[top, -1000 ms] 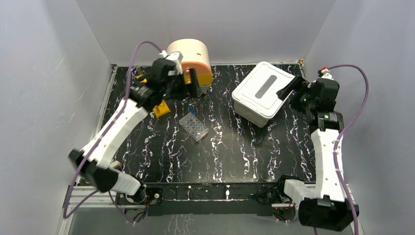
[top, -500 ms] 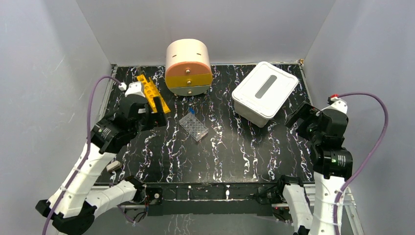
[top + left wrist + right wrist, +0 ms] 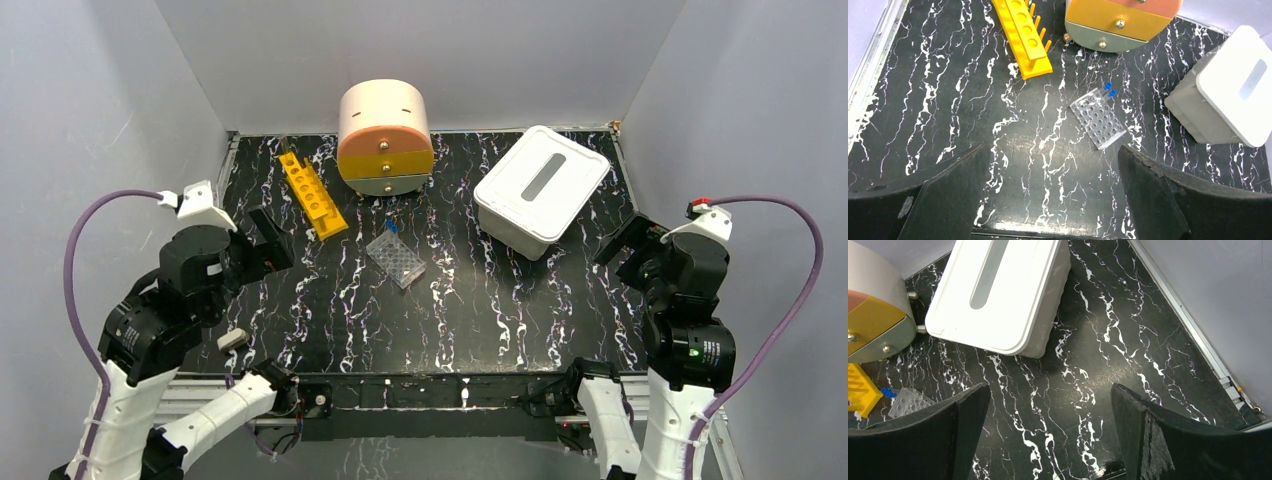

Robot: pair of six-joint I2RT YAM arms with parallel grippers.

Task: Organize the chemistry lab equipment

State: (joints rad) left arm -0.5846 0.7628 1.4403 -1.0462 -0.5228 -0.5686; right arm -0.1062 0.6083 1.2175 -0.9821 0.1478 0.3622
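**A:** Starting with the left gripper [image 3: 1052, 149] and right gripper [image 3: 1049, 387]: what had changed?

**B:** Both had drawn back a little toward the near side, still high above the worktop [image 3: 480, 310]. Their jaws were spread wide and held nothing.

**A:** And the equipment?

**B:** The drawer unit [image 3: 385, 135] stood at the far edge, drawers closed. The white bin [image 3: 540, 190] sat toward the far right corner, lid on. The yellow rack [image 3: 312, 195] lay near the far left corner, and the clear well plate [image 3: 396, 258] mid-worktop, unmoved. What looked like two blue-capped tubes [image 3: 1109, 89] touched its far end. I judged those pieces still unsorted.

**A:** Any writing?

**B:** None was legible.
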